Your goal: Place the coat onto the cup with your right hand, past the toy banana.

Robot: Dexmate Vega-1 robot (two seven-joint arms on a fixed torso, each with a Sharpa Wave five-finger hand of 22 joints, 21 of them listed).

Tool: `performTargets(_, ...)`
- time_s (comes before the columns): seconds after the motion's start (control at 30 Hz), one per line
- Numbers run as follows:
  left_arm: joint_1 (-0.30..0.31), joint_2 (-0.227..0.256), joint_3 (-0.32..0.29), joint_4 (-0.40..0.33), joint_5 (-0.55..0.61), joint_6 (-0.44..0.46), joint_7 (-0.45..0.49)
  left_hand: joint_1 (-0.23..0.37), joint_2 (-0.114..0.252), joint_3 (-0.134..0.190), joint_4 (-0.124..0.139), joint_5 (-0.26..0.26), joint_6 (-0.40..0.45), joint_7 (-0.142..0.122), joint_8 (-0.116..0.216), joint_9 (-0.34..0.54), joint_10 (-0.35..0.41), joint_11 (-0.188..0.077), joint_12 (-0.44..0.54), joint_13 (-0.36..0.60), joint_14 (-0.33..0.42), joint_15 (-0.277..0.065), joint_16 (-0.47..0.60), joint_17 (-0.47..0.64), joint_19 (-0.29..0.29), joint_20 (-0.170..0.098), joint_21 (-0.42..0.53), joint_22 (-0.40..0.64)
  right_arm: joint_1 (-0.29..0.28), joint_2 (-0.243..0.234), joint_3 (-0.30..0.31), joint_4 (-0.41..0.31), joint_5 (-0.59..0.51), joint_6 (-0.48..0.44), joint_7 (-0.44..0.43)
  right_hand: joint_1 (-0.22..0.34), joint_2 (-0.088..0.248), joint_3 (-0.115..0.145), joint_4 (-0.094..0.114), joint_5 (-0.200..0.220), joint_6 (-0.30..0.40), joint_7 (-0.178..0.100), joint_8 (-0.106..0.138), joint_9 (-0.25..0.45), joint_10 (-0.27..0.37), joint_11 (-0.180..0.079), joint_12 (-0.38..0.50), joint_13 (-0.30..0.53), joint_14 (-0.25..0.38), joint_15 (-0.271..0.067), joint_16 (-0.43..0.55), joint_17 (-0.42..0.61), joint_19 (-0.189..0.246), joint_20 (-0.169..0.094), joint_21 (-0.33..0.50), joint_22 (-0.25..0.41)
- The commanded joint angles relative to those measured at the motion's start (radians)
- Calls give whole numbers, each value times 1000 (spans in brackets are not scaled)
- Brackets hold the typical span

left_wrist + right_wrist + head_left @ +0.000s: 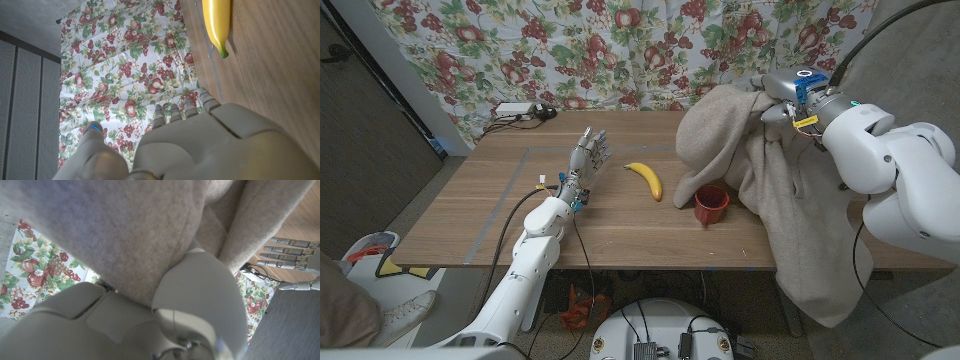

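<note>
A beige coat [760,170] hangs from my right hand [772,103], which grips it high over the table's right side; the cloth drapes down past the table's front edge. In the right wrist view the coat [125,235] shows behind my right hand's fingers. A red cup [711,205] stands upright just left of the hanging cloth, uncovered. The yellow toy banana [645,179] lies left of the cup, and its tip shows as the banana [216,25] in the left wrist view. My left hand [586,160] is held above the table left of the banana, fingers apart, holding nothing.
A white power strip with cables [518,111] lies at the table's far left corner. A floral curtain [570,45] hangs behind the wooden table [480,215]. A strip of tape [498,215] runs along the table's left part.
</note>
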Motion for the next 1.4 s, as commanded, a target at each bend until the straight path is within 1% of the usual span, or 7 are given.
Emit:
performTargets(0.03, -1, -9, -6, 22, -5, -10, -6, 2, -3, -1, -2, 8, 6, 0, 1, 4, -5, 5, 9, 2, -6, 0, 5, 3, 4, 1, 5, 6, 5, 41, 16, -3, 12, 70, 21, -1, 7, 42, 31, 3, -6, -3, 14, 3, 5, 2, 3, 6, -6, -79, 4, 4, -5, -129, 6, -1)
performTargets(0.27, -1, -13, -9, 24, -12, -26, -18, 2, -2, -1, -2, 8, 7, -1, 1, 4, -5, 5, 9, 2, -6, 1, 5, 3, 4, 1, 4, 6, -21, 54, 46, -17, 19, 95, 14, -3, 6, 44, 31, 2, -6, 0, 16, -1, 4, 3, 5, 7, -6, -79, 5, 4, -4, -129, 7, 0)
performTargets(0.47, 1, -14, -9, 22, -11, -32, -18, 2, -2, -1, -2, 8, 7, -2, 1, 4, -5, 5, 9, 2, -6, 0, 5, 3, 4, 0, 4, 6, -51, 65, 79, -32, 28, 114, 10, -4, 6, 47, 31, 2, -11, -4, 22, 2, 5, 4, 9, 12, -5, -79, 5, 4, -4, -129, 6, -1)
performTargets(0.8, 8, -22, -10, 35, -17, -48, -22, 2, -2, -2, -1, 8, 9, 0, 1, 4, -5, 4, 9, 2, -6, 1, 5, 3, 5, 0, 5, 6, -47, 78, 82, -38, 37, 148, 31, -7, 5, 53, 30, 0, -13, -5, 25, -12, -5, 2, -2, 0, -6, -79, 6, 4, -6, -129, 7, 0)
performTargets(0.93, 12, -25, -10, 34, -18, -51, -21, 2, -2, -2, -1, 8, 9, 0, 1, 4, -5, 5, 9, 2, -6, 1, 5, 3, 5, -1, 5, 6, -46, 82, 79, -43, 46, 166, 36, -8, 5, 55, 30, -1, -17, -6, 31, -6, -3, 2, -1, 2, -7, -79, 6, 4, -7, -129, 6, -1)
performTargets(1.23, 13, -25, -6, 34, -16, -54, -22, 2, -2, -2, -1, 9, 8, -1, 1, 4, -5, 6, 9, 2, -5, 1, 5, 3, 5, -1, 4, 6, -82, 92, 121, -54, 86, 208, 30, -11, 4, 61, 30, -2, -15, -4, 37, -19, -8, 3, -3, 1, -7, -79, 7, 4, -5, -129, 7, 0)
performTargets(1.4, 16, -25, -4, 27, -14, -56, -19, 2, -1, -3, -1, 9, 7, -1, 1, 4, -5, 5, 9, 2, -5, 2, 5, 3, 5, 0, 4, 6, -101, 98, 131, -50, 107, 227, 21, -13, 5, 67, 30, -2, -22, -7, 46, -15, -6, 1, -3, 0, -9, -79, 7, 4, -11, -129, 7, 3)
